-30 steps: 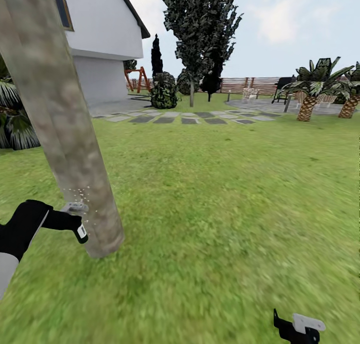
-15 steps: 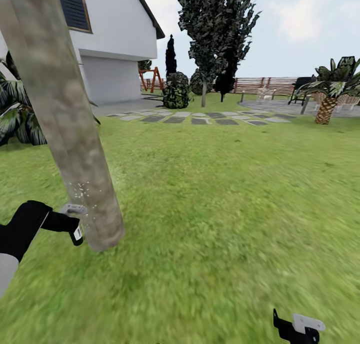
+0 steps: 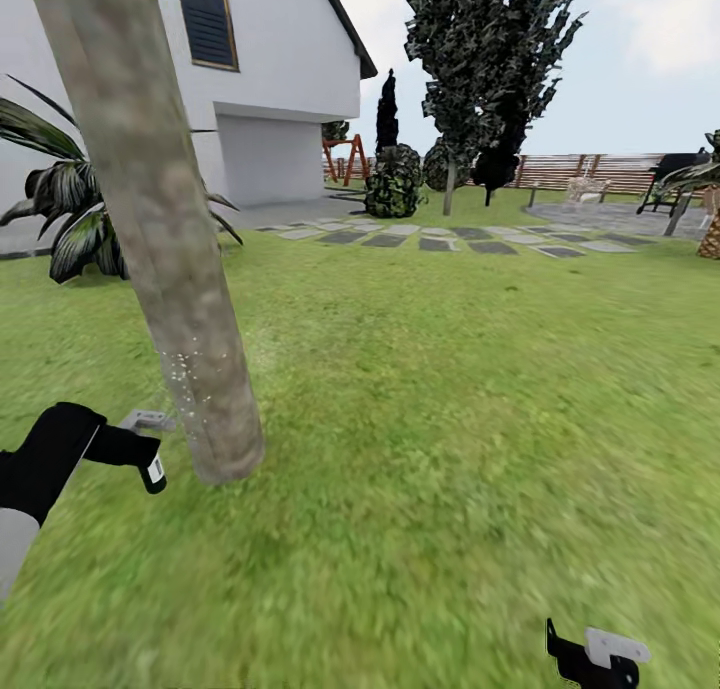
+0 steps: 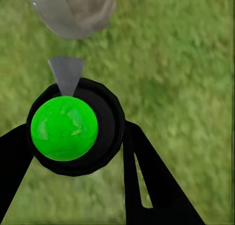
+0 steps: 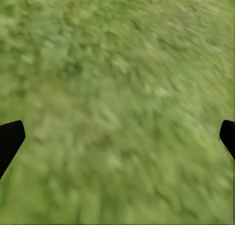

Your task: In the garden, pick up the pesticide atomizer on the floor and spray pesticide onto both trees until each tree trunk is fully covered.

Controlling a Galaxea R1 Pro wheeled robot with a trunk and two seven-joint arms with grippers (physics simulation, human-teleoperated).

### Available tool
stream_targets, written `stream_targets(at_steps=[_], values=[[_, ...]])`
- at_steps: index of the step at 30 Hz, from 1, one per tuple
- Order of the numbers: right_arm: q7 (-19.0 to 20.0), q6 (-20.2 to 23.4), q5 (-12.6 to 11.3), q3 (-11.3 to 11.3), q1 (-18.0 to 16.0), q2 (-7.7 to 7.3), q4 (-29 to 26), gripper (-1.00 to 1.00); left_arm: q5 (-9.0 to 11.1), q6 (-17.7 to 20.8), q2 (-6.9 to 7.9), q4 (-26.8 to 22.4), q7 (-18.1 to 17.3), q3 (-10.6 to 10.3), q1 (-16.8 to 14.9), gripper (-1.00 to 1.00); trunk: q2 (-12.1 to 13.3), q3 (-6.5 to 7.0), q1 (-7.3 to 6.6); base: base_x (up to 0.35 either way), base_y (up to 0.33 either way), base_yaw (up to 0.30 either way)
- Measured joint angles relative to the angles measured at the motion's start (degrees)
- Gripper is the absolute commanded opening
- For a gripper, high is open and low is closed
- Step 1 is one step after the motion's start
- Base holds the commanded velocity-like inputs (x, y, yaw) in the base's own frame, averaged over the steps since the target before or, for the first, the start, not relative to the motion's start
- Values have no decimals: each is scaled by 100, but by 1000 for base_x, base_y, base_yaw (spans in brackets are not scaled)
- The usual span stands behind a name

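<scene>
My left gripper (image 3: 150, 447) is shut on the pesticide atomizer (image 3: 155, 469), a small dark bottle with a white label, held just left of the near tree's base. In the left wrist view the atomizer (image 4: 63, 128) shows a bright green top inside a black ring, with a black finger (image 4: 156, 186) beside it and a grey spray cone pointing at the trunk (image 4: 73, 12). White droplets speckle the thick mottled tree trunk (image 3: 185, 299) low down. A second tree (image 3: 449, 184) stands far back by the fence. My right gripper (image 3: 592, 657) hangs open over grass (image 5: 117, 137).
A white house (image 3: 270, 89) stands behind on the left, with a palm-like plant (image 3: 70, 219) beside it. Pale stone slabs (image 3: 440, 237) cross the lawn far ahead, near a round bush (image 3: 392, 184) and a wooden fence (image 3: 600, 172). Open grass (image 3: 470, 419) spreads to the right.
The head view has swung left, so house, slabs and far tree slid right in the picture. The trunk base now sits a little farther from the atomizer. Both grippers keep their places.
</scene>
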Motion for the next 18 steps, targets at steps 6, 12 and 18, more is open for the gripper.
stream_targets(at_steps=[6,12,18], values=[[0,0,0,-6,0,-5,-7,100,-3,85,-8,0,0,0,-8,-100,0,0,-1,143,-267,8],[0,0,0,-6,0,-5,-6,100,-4,96,-8,0,0,0,-13,-100,0,0,-1,161,-260,0],[0,0,0,-4,0,-5,-7,100,-4,96,-8,0,0,0,7,-100,0,0,-1,162,-260,0]])
